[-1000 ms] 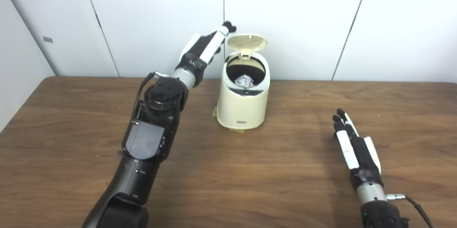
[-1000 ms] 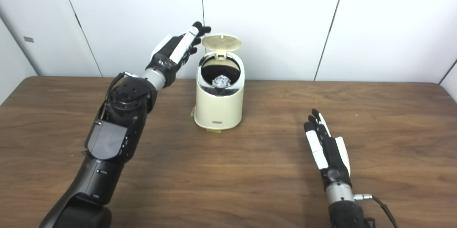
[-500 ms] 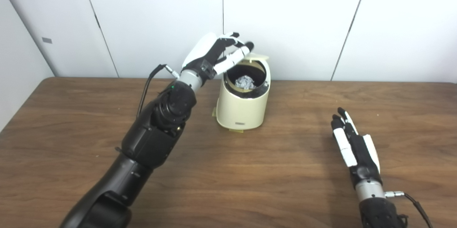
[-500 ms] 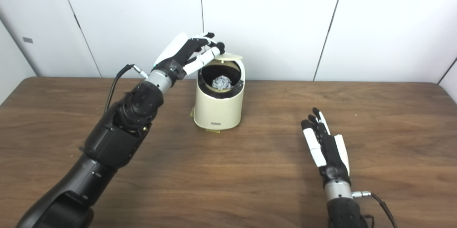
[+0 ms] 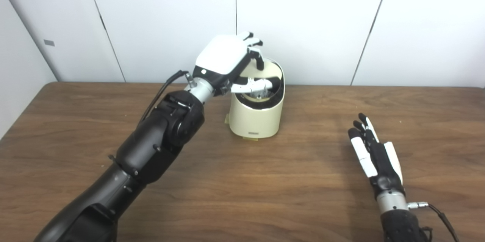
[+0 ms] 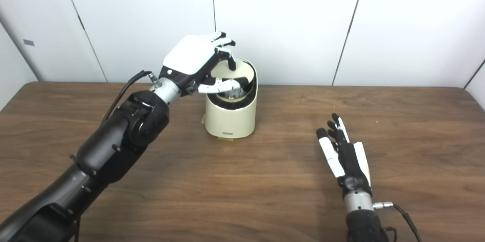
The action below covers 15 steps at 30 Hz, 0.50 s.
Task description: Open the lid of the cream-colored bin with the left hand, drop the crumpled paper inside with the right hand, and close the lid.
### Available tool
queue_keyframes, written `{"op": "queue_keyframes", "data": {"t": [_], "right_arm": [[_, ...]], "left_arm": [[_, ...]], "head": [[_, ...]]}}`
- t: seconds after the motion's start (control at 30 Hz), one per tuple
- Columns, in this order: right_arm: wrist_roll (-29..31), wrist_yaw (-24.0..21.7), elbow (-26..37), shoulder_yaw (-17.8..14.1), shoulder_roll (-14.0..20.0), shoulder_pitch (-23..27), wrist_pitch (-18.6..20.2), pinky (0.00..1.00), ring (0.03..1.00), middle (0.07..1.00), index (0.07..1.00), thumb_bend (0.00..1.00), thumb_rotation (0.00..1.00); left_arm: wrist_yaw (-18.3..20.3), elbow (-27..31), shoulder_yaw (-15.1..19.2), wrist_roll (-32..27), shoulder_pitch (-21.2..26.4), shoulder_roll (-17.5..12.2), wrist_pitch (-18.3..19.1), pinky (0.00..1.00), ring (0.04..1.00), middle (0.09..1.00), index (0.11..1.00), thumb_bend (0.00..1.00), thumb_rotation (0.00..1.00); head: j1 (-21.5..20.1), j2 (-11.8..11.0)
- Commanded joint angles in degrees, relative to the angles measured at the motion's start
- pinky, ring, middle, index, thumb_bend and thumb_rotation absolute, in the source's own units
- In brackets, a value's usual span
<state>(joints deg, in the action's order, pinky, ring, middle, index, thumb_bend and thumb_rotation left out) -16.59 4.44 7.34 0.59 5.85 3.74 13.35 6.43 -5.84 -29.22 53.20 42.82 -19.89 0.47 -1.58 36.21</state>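
- While the left hand (image 6: 197, 58) pressed palm-down on the lid (image 6: 223, 71), the closing step was in hand; the lid was tilted low, with the near part of the opening not yet covered.
- Its fingers were curled on the lid's far part, the thumb reaching across the opening; it gripped nothing.
- Crumpled paper (image 5: 261, 89) lay inside the bin (image 5: 257, 115), partly hidden behind the thumb.
- This bin stood upright at the far middle of the table (image 5: 242, 196), its long axis vertical, mouth sloping toward the near side.
- Next, I judge, the lid needs a downward push until it is shut.
- Well apart, the right hand (image 6: 343, 156) rested at near right, fingers spread flat, empty.
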Motion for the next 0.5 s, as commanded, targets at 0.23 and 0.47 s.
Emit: {"op": "queue_keyframes", "data": {"t": [0.23,0.47], "right_arm": [[-1.8,-0.3,0.9,0.7,0.9,0.2,0.6,0.91,0.924,0.932,0.985,0.65,1.00],[-2.6,-0.1,1.3,0.8,1.0,0.0,0.8,0.91,0.919,0.931,0.984,0.65,1.00]], "left_arm": [[-2.3,0.1,1.1,5.4,1.9,-1.0,-5.0,0.93,0.962,0.891,0.587,0.64,0.96],[-3.6,-0.2,1.7,7.2,0.2,-0.8,-6.6,0.93,0.944,0.875,0.585,0.63,0.95]], "head": [[-0.3,0.7],[-0.5,1.3]]}}
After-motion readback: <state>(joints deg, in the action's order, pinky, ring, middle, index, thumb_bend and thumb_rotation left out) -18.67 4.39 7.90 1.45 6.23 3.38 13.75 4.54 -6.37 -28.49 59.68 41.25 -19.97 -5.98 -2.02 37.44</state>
